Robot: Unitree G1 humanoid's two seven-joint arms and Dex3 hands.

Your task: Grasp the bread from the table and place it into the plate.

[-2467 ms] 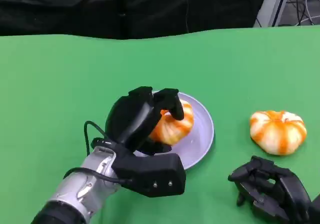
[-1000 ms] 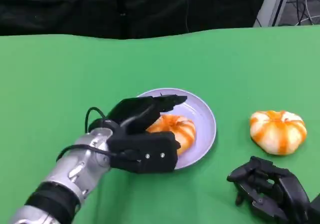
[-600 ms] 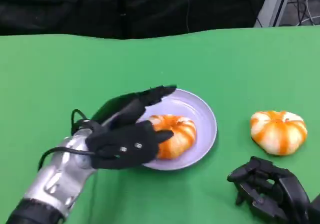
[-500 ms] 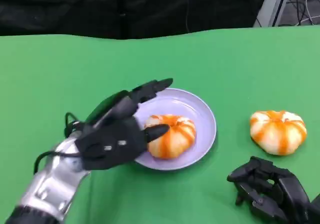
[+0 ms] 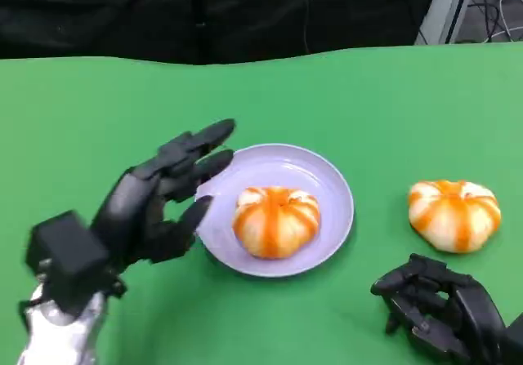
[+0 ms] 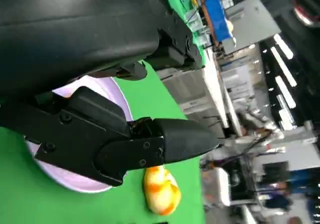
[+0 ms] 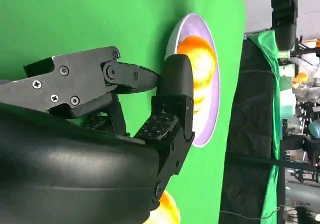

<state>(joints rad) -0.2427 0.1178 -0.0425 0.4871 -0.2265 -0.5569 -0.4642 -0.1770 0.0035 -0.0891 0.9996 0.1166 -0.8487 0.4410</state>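
An orange-and-white striped bread (image 5: pixel 276 220) lies in the lavender plate (image 5: pixel 335 187) at the middle of the green table. My left hand (image 5: pixel 155 195) hovers just left of the plate with its fingers spread, holding nothing and apart from the bread. In the left wrist view my left hand (image 6: pixel 125 144) stretches over the plate's rim (image 6: pixel 75 178). A second striped bread (image 5: pixel 454 213) sits on the table to the right. My right hand (image 5: pixel 441 312) rests near the front edge below that bread, fingers curled in on nothing. The right wrist view shows the plated bread (image 7: pixel 197 53) beyond my right hand's fingers (image 7: pixel 167 121).
The green tabletop (image 5: pixel 98 104) stretches to a black curtain at the back. A metal stand and cables (image 5: pixel 490 6) are at the far right corner. The second bread (image 6: pixel 161 194) appears past the plate in the left wrist view, and the same second bread (image 7: pixel 165 209) lies close to my right hand.
My left hand has let go of the bread, spread its fingers and drawn back to the left off the plate. The bread now rests in the plate. The right hand has not moved.
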